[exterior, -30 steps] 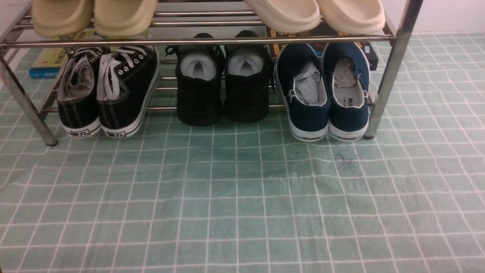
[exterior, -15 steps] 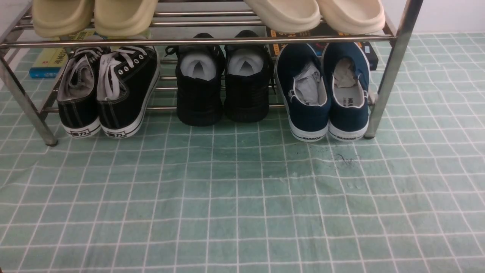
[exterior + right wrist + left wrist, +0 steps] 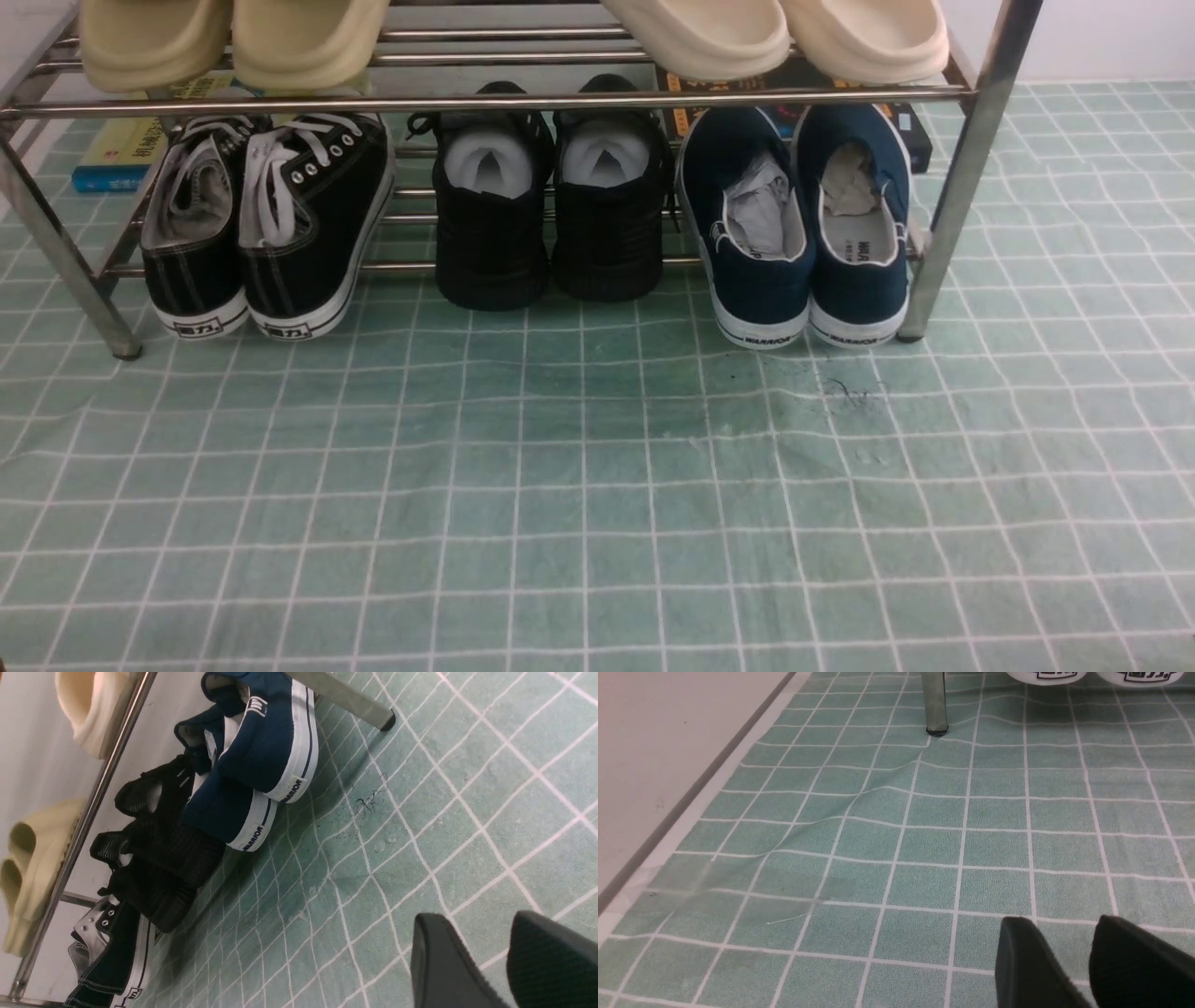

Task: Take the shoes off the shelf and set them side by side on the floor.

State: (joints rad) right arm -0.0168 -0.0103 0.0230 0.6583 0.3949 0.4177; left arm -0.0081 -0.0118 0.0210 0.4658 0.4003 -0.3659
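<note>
**Navy shoes on the shelf, both tools empty**

Low on the left, the left tool [image 3: 1064, 933] hangs over the green floor [image 3: 597, 485], its two dark fingers apart with nothing between them. On the bottom bars of the shelf [image 3: 467, 101] stand the black sneakers [image 3: 261, 224] with white laces, then the plain black shoes [image 3: 551, 215]. The navy shoes [image 3: 808, 233] are at the right end, heels toward us and hanging out past the front bar, the right one just beside the shelf leg [image 3: 943, 215]. The right tool [image 3: 476, 924] hovers near them, also parted and empty.

I'd judge the navy shoes light, with soft canvas held in shape by the paper stuffing and a stiffer rubber sole. The heel rim looks the best hold, one finger inside and one outside. The top bar sits close above them, so they should come straight out.
</note>
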